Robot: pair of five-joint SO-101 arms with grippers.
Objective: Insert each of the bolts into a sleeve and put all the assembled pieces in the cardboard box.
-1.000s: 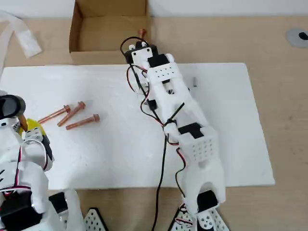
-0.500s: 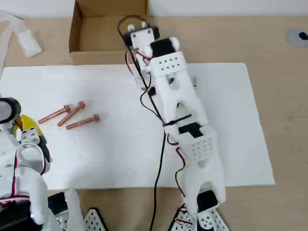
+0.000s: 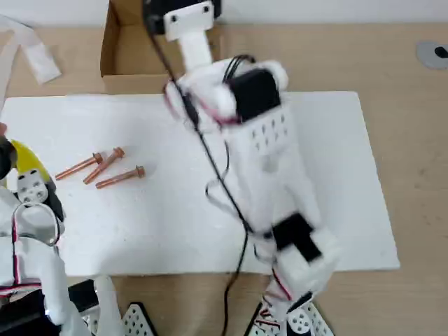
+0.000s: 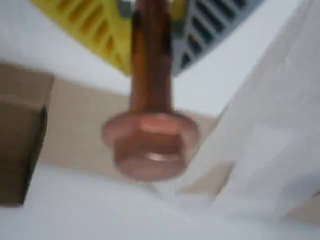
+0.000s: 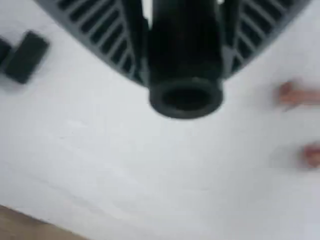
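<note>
**High view.** Left arm at 8 o'clock, with its yellow jaw at the 9 o'clock edge of the white sheet. Right arm stretched from 6 o'clock up to 12 o'clock, wrist above the near right corner of the box. Box open-topped, at 11 o'clock, just beyond the sheet on the table. Three loose bolts lying close together on the sheet at 9 o'clock, heads toward 2 o'clock.

**Left wrist view.** Left gripper clamped on a copper bolt, one yellow jaw and one grey against the shank, flanged head toward the camera. Box corner in the background.

**Right wrist view.** Right gripper closed on a black sleeve, open bore toward the camera, above the sheet. Small dark block lying on the sheet. Two blurred bolt heads farther off.

Bolt and sleeve well apart, not yet joined.
</note>
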